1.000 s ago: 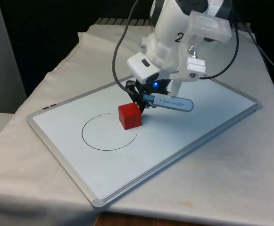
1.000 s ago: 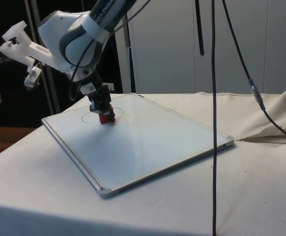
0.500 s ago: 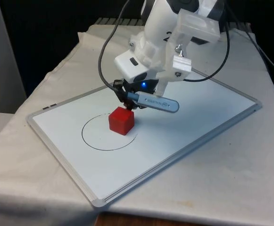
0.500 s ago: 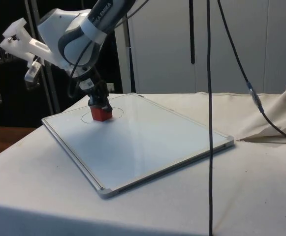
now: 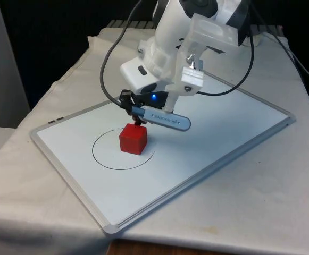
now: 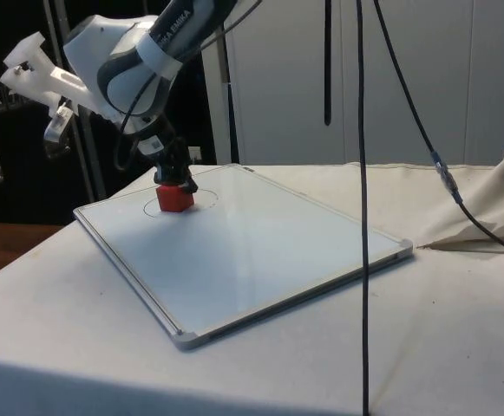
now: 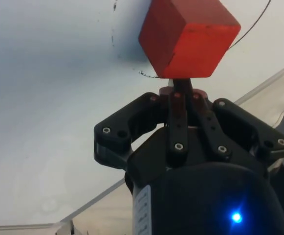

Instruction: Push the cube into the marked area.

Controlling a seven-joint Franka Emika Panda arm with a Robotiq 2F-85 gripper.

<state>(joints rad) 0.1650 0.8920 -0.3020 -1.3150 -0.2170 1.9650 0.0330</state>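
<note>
Pressed together with no gap between them, the fingers of the gripper hold nothing, and their tips are set against one face of the red cube. In the front view the cube is seen left of centre, resting flat on the whiteboard, inside the drawn circle and near its right-hand edge. In the side view the cube is found in the upper left of the frame, directly beneath the gripper.
</note>
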